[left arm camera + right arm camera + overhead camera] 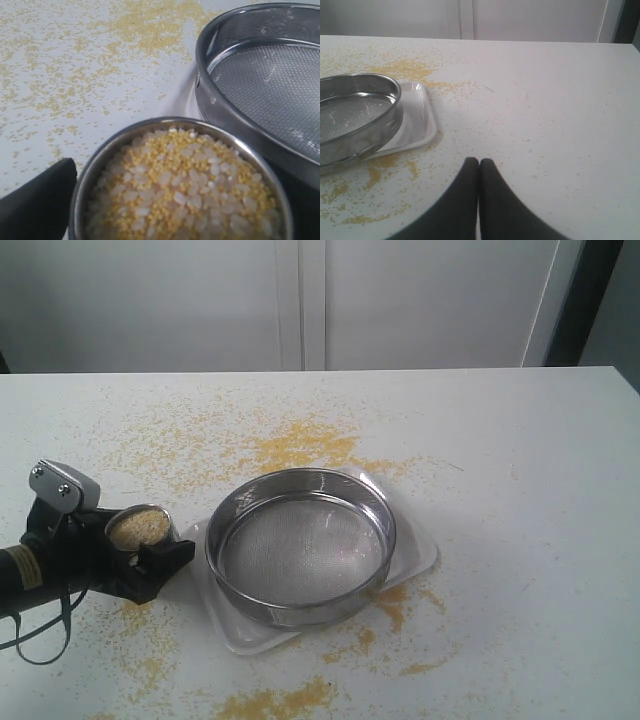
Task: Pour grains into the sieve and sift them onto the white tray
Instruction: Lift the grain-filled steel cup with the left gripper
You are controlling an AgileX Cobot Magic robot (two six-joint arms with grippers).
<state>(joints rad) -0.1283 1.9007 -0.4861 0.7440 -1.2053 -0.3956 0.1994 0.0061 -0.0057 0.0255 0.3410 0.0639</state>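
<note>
Between my left gripper's fingers: a steel cup full of grains.
Jaws stand wide around it; I can't tell if they pinch. Just beside them, the sieve sits on the white tray. My right gripper is closed, empty.

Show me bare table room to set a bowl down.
Best: the table right of the white tray, out to its right edge, almost free of spill. The far strip by the wall is bare too. Crowded: the left, where the cup stands beside the sieve, and the grains spilled behind and before the tray.
</note>
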